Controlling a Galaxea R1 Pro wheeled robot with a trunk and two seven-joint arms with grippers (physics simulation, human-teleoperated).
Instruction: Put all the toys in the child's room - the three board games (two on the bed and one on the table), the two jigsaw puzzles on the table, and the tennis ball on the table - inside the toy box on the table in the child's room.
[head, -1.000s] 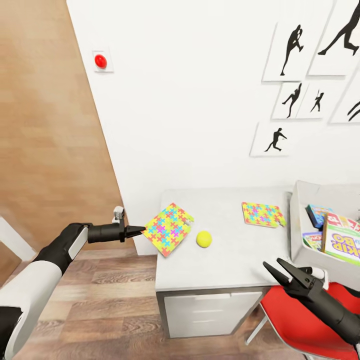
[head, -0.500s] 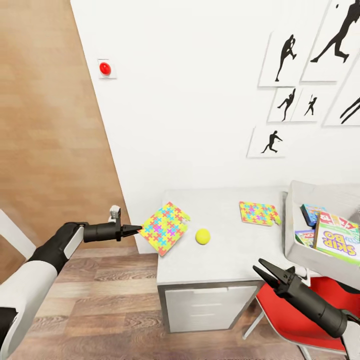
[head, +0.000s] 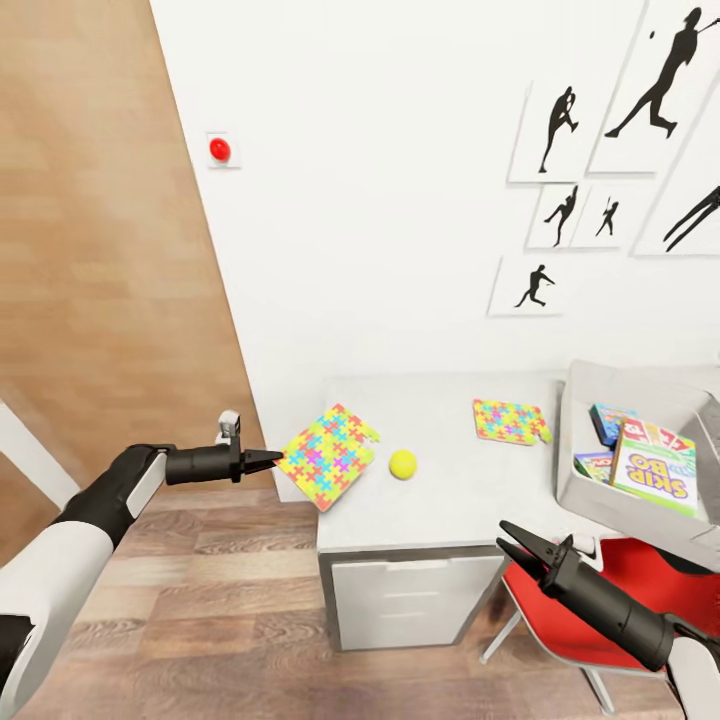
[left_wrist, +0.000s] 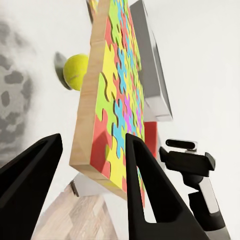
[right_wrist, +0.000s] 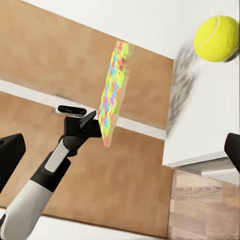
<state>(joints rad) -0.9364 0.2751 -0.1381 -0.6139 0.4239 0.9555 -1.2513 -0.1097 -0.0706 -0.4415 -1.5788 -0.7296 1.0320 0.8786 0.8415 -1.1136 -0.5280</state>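
Two jigsaw puzzles and the tennis ball (head: 403, 463) are what's left outside the toy box (head: 580, 400), and one is in play right now! The left gripper (head: 272, 460) has its jaws clenched on the corner of the near jigsaw puzzle (head: 330, 456), holding it tilted, the far edge hanging over the corner of the table (head: 450, 510). In the left wrist view the puzzle's (left_wrist: 112, 100) wooden edge sits squarely between the two dark fingers (left_wrist: 145, 185).

What's changed over the last second? The whole view has slid, so the base or head has moved; the grip on the puzzle looks the same throughout. The right gripper (head: 518, 548) has drifted below the table's front edge, jaws released, holding nothing.

Beyond the left jaws lies the ball, then the second jigsaw puzzle (head: 510, 421), then the box with the SKIP-BO game (head: 655, 468) already inside. My read: the lift is secure, and the carry across to the box comes next.
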